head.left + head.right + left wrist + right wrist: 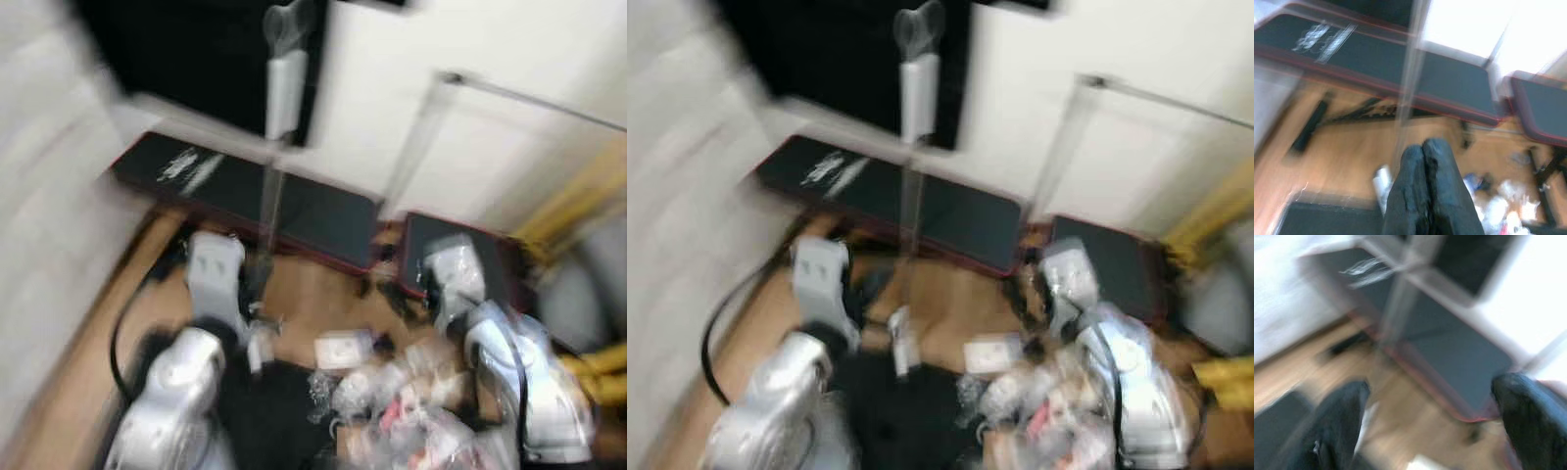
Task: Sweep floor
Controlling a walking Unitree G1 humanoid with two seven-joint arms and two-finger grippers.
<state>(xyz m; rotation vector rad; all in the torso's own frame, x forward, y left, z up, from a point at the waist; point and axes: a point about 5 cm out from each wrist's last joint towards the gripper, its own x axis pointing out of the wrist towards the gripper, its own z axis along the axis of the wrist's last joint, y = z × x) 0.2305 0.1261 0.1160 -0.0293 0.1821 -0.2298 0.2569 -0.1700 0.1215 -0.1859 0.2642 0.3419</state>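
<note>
All views are blurred by motion. A broom with a grey handle (285, 78) and a thin pole (1409, 83) stands upright in front of me, over the wooden floor (313, 294). My left gripper (1422, 145) is shut, its fingers pressed together, with the pole right at their tips; I cannot tell whether they hold it. My right gripper (1435, 396) is wide open with nothing between its fingers (1342, 416). It hangs over the floor to the right of the broom. A heap of white and pink litter (392, 392) lies on the floor between my arms.
Two black pads with red edging (245, 191) (470, 250) lie along the white wall (470, 147). A thin rod (421, 137) leans there. Yellow objects (583, 201) stand at the right. A black cable (120, 338) loops at the left, and a flat black thing (274, 411) lies near my feet.
</note>
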